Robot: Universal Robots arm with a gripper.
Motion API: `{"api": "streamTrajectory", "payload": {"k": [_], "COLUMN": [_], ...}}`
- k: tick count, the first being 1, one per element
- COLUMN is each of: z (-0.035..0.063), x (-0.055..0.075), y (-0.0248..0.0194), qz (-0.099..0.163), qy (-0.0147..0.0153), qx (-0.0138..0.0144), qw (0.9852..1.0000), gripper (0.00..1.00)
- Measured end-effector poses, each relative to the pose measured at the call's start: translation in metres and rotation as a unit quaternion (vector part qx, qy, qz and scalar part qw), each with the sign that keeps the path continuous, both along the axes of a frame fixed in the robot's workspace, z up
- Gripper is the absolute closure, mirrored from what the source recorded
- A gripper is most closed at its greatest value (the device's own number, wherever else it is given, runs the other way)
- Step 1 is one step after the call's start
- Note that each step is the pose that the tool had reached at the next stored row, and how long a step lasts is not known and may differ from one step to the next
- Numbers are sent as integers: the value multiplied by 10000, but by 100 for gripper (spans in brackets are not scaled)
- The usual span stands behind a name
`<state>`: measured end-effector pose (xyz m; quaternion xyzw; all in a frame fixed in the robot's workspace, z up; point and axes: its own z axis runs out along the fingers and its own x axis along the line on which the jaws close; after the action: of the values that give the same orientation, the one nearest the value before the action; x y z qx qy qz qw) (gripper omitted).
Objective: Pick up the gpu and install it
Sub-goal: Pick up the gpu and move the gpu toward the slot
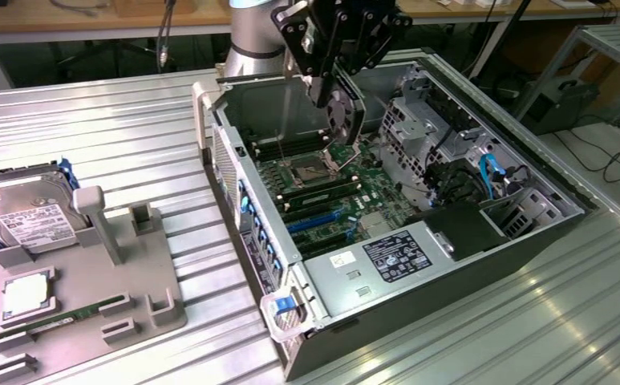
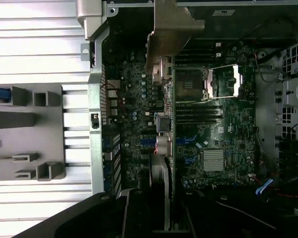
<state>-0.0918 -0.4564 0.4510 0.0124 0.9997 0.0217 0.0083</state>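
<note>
At the exterior view's upper centre, the end effector [image 1: 337, 84] pinches the gpu [image 1: 345, 124], holding it edge-on over the open computer case [image 1: 449, 309], well above the motherboard [image 1: 321, 196], on the ribbed tabletop [image 1: 107, 120].

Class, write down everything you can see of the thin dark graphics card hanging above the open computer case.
The gpu is a thin flat card, dark on the face shown, with a long silver metal bracket at one end. It hangs on edge from the black gripper, which clamps it, above the open computer case, over the green motherboard near the processor socket. It does not touch the board.
</note>
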Motion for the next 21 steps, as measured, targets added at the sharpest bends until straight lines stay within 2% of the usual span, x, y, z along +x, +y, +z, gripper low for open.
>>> {"api": "streamTrajectory", "payload": {"k": [21], "z": [-2], "x": [413], "y": [0], "qz": [0], "qy": [0], "qx": [0], "qw": [10000], "gripper": [72]}}
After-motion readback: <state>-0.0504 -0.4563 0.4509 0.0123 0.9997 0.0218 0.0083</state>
